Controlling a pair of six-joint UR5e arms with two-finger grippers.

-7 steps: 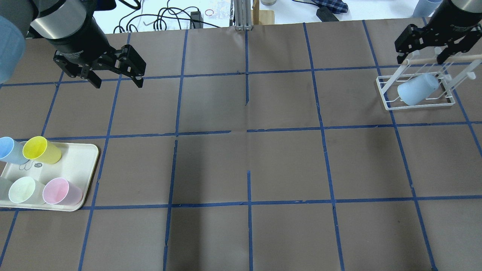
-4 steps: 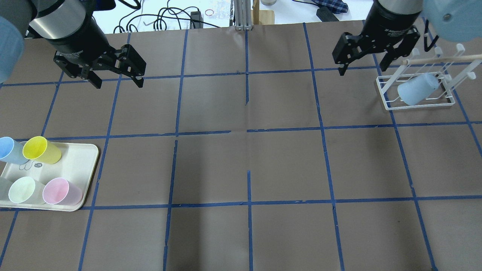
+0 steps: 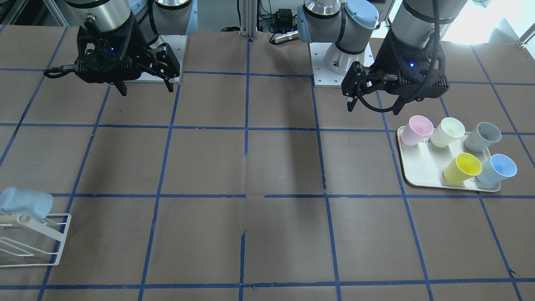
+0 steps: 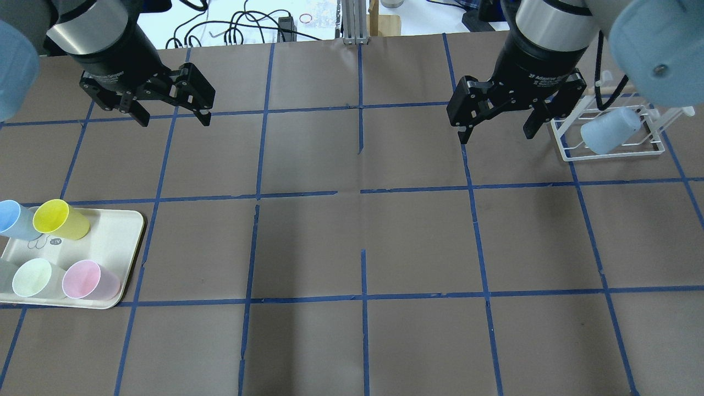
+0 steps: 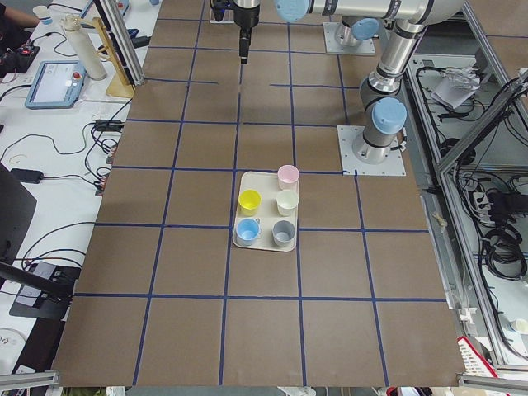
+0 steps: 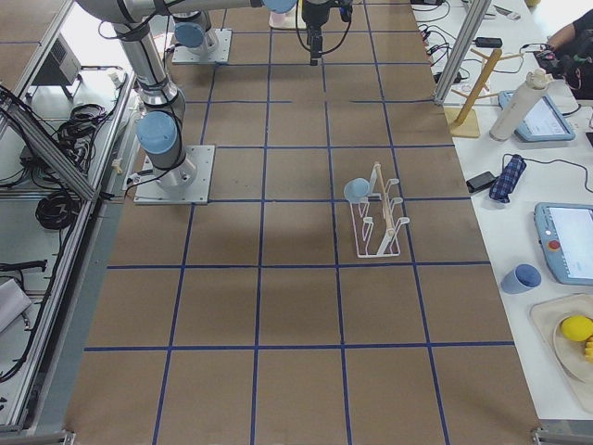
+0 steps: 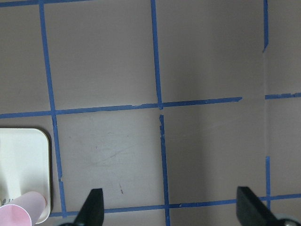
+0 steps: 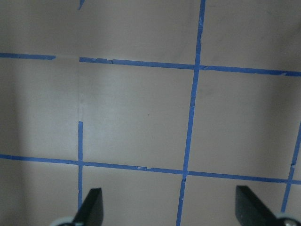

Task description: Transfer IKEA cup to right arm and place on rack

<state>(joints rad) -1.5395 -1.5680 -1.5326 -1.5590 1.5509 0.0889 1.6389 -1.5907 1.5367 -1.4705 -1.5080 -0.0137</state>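
Note:
A pale sky-blue IKEA cup (image 4: 609,130) lies tilted on the white wire rack (image 4: 566,151) at the far right; it also shows in the front view (image 3: 26,203) on the rack (image 3: 58,240). A second blue cup (image 4: 14,220) stands on the cream tray (image 4: 118,231) at the left. My right gripper (image 4: 498,135) is open and empty, hovering just left of the rack and apart from it. My left gripper (image 4: 175,122) is open and empty at the far left, above bare table. Both wrist views show only table between the fingers.
The tray also holds a yellow cup (image 4: 58,219), a pink cup (image 4: 88,279), a pale green cup (image 4: 36,278) and a grey cup (image 3: 482,136). Brown paper with blue tape lines covers the table. Cables and clutter lie beyond its far edge.
My right gripper has moved left and away from the rack, staying open. The blue cup stays on the rack. The left gripper has barely moved.

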